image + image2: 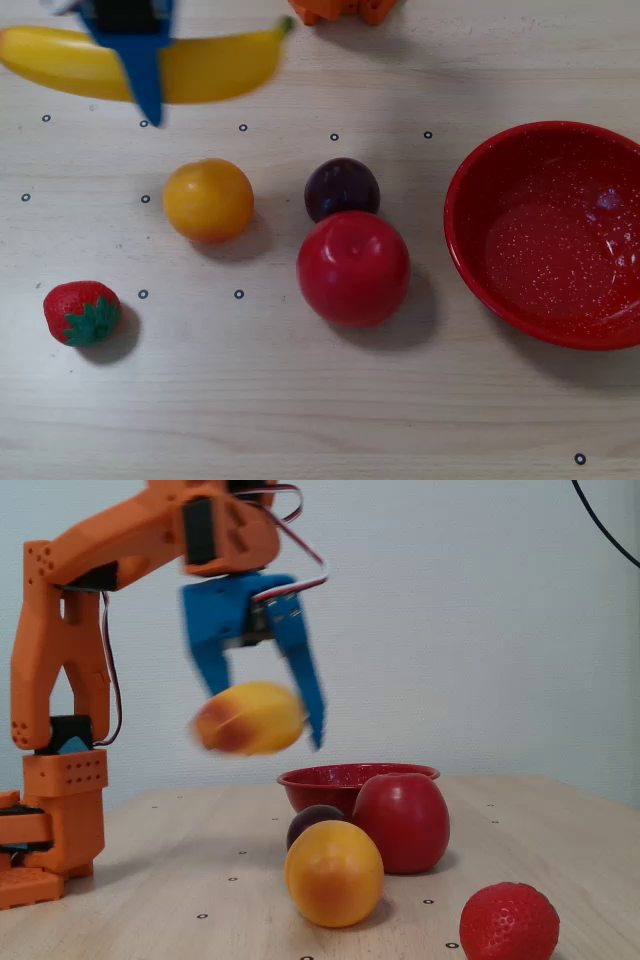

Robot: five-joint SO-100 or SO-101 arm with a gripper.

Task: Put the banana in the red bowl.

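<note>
The banana [215,66] is long and yellow, held across the blue gripper [145,95] at the top left of the overhead view, lifted off the table. In the fixed view the banana [250,718] shows end-on with its reddish-orange end, between the blue fingers of the gripper [265,715], well above the table. The gripper is shut on it. The red bowl [470,235] stands at the right in the overhead view, with nothing in it. In the fixed view the red bowl [320,780] stands behind the fruit, right of and below the banana.
An orange fruit [208,199], a dark plum [341,187], a red apple [352,268] and a strawberry [82,311] lie on the wooden table. The orange arm base [55,810] stands at the left of the fixed view.
</note>
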